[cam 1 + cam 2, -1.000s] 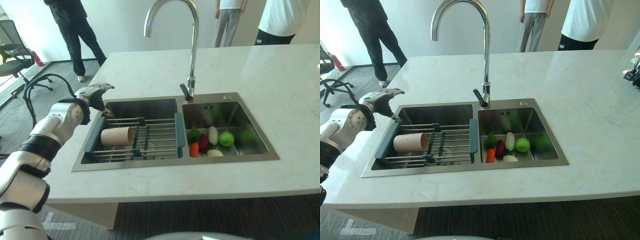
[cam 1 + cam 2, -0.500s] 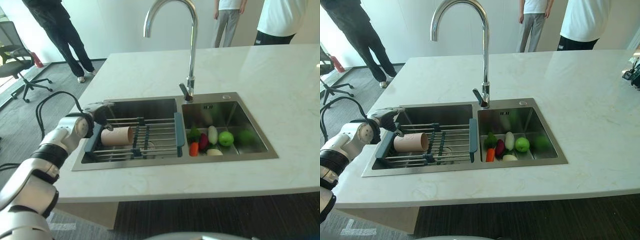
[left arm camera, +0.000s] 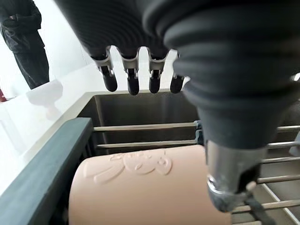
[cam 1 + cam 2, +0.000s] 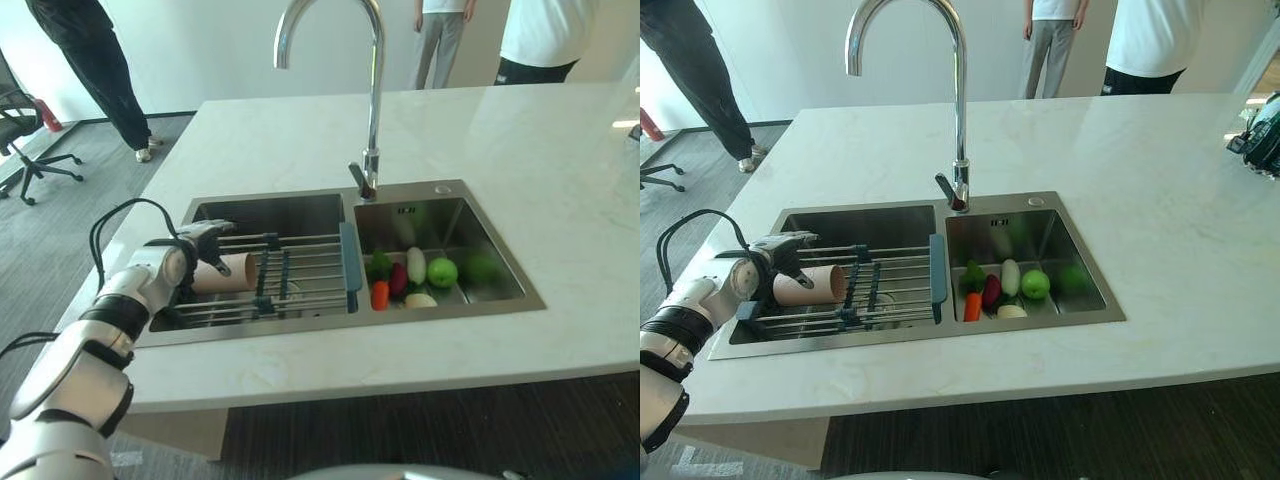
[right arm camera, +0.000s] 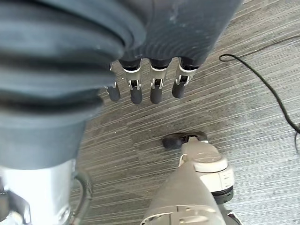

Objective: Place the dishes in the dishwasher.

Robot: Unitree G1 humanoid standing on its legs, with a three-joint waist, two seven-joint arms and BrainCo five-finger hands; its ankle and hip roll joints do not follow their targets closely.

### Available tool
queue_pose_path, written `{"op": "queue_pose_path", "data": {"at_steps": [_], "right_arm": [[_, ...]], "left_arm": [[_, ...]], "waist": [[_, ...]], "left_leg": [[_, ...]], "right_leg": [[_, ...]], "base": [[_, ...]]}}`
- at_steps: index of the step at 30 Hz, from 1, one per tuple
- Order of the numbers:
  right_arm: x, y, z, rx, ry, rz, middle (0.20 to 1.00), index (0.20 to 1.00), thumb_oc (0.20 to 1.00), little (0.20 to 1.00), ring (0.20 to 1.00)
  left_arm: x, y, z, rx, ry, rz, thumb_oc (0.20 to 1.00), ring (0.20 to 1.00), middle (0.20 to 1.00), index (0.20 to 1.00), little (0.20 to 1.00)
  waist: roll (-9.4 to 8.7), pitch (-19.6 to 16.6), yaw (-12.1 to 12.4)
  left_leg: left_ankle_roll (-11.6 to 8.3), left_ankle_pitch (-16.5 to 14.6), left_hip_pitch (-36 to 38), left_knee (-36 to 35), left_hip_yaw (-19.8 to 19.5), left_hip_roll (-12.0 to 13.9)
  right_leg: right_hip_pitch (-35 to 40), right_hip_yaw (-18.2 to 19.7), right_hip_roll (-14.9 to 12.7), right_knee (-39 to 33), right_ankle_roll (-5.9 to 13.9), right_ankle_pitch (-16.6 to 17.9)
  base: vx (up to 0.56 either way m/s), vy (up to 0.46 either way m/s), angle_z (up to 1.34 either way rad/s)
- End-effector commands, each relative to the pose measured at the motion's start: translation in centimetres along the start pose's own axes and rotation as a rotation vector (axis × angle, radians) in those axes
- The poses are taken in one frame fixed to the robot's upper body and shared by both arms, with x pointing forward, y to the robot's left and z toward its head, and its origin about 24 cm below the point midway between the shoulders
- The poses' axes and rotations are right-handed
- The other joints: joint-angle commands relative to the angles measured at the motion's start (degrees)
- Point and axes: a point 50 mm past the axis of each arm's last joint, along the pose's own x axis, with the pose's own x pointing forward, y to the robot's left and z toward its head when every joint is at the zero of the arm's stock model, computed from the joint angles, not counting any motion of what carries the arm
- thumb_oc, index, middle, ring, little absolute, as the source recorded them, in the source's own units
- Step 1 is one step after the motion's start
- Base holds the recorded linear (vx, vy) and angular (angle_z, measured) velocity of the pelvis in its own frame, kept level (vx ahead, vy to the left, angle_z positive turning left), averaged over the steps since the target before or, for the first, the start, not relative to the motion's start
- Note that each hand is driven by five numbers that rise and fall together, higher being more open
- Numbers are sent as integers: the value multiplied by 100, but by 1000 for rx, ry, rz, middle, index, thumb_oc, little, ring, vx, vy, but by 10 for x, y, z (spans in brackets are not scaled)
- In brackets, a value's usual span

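A beige cup [image 4: 226,272] lies on its side on the metal drying rack [image 4: 305,274] across the left basin of the sink. My left hand [image 4: 196,243] hovers just over the cup's closed end, open. In the left wrist view its fingers [image 3: 132,83] stretch straight out above the cup [image 3: 140,187], and the thumb hangs close beside it; I cannot tell whether it touches. My right hand [image 5: 136,91] hangs open over the grey floor, holding nothing.
A tall chrome faucet [image 4: 368,110] stands behind the sink divider. The right basin [image 4: 490,290] holds a carrot, a green apple and other vegetables. People stand beyond the white counter [image 4: 520,150]. An office chair [image 4: 20,130] is at the far left.
My left hand has come down from the counter's left edge into the left basin, over the cup. The camera has shifted slightly.
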Motion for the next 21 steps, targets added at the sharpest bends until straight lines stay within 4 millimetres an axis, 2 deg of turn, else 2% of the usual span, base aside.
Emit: {"op": "queue_pose_path", "data": {"at_steps": [1, 8, 21], "right_arm": [[-5, -13, 28, -79, -66, -23, 1000, 1000, 1000, 1000, 1000], [-7, -17, 33, -85, -84, -31, 1000, 1000, 1000, 1000, 1000], [-7, -15, 35, -92, -106, -23, 1000, 1000, 1000, 1000, 1000]], "left_arm": [[2, 34, -10, -8, 66, 108, 1000, 1000, 1000, 1000, 1000], [-1, 29, -28, -16, 131, 92, 1000, 1000, 1000, 1000, 1000], [-5, 16, -41, 8, 184, 64, 1000, 1000, 1000, 1000, 1000]], "waist": [[18, 284, -104], [17, 395, -150], [-24, 415, -100]], "left_leg": [[-224, -310, 167, 42, 228, 175], [-242, -272, 86, 42, 279, 190], [-252, -269, 72, 42, 237, 193]], "right_leg": [[24, 112, -343, 5, 804, -175], [-76, 174, -349, 5, 810, -140], [-56, 150, -361, 5, 807, -164]], "base": [[-6, 2, -7], [-1, 0, -1], [0, 0, 0]]}}
